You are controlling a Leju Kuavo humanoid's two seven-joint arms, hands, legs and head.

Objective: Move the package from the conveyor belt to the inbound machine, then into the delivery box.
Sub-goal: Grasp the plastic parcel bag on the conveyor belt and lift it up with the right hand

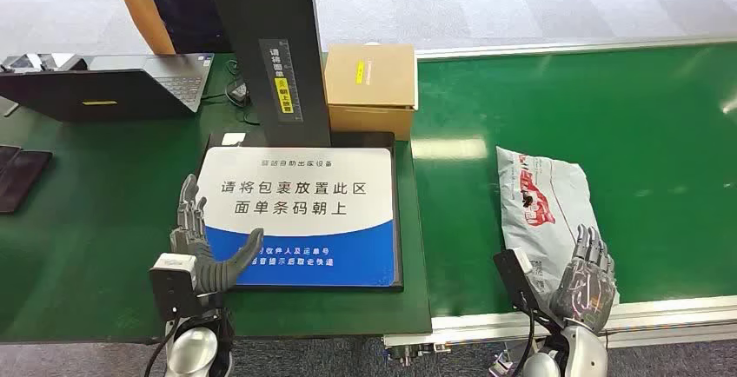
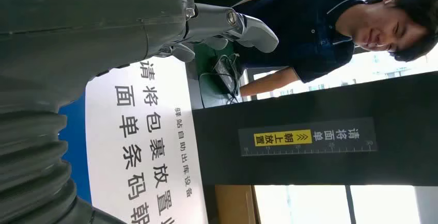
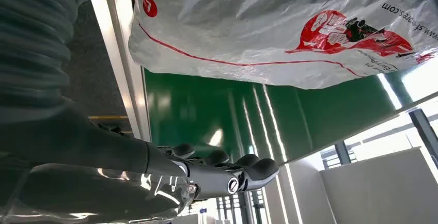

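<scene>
Head view: grey-white plastic mailer package (image 1: 541,208) with red print lies flat on green conveyor belt (image 1: 643,134), directly ahead of right hand (image 1: 586,274). Hand raised over package's near end, fingers extended and slightly apart, holding nothing; contact with package cannot be told here.

Right wrist view adds: package (image 3: 268,28) seen from low angle, QR code and red logo visible, near edge hanging past the belt's pale side rail (image 3: 126,79). Right hand (image 3: 217,175) fingers lightly curled, apart from the bag, green belt visible between them.

Head view, left side: left hand (image 1: 202,251) upright at near-left corner of inbound machine platform (image 1: 300,208), white and blue with Chinese text; fingers pointing up and spread, thumb out toward the platform, empty.

Left wrist view adds: left hand (image 2: 217,25) fingers over the white sign, black scanner column (image 2: 310,141) with yellow label beyond, person in dark shirt (image 2: 310,28) behind the table.

Head view beyond left hand: cardboard box (image 1: 370,89) beside the column, open laptop (image 1: 113,86) further left.
</scene>
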